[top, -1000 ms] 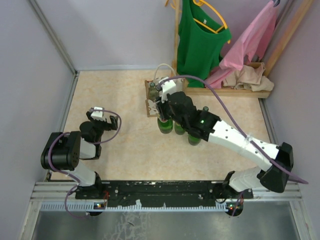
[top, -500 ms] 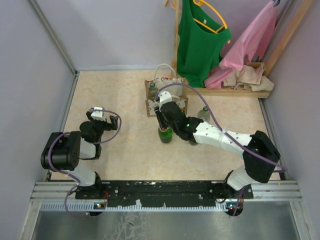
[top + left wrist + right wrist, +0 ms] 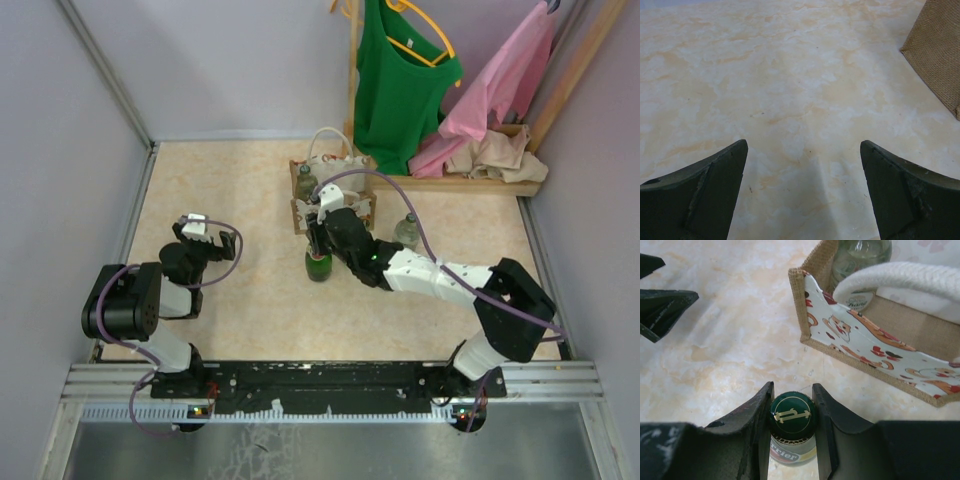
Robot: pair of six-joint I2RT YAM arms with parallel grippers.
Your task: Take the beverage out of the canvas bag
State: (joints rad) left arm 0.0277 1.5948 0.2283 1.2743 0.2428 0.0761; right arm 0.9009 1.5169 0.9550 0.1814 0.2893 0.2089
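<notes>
One green bottle [image 3: 318, 267] out of the canvas bag [image 3: 865, 345]
Well left of the bag the left end effector [image 3: 803, 147] hangs released above the table [image 3: 790, 75]; just in front of the bag's patterned panel the right end effector [image 3: 792, 407] is clenched on the upright green bottle's cap; a clear bottle [image 3: 306, 183] stands inside the bag

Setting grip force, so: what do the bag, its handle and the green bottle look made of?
The canvas bag: coarse woven burlap-like cloth, matte, with a smoother printed front panel. The handle: thick white rope, cotton-looking, twisted strands visible. The green bottle: probably glass, glossy; its cap looks like lacquered metal.
</notes>
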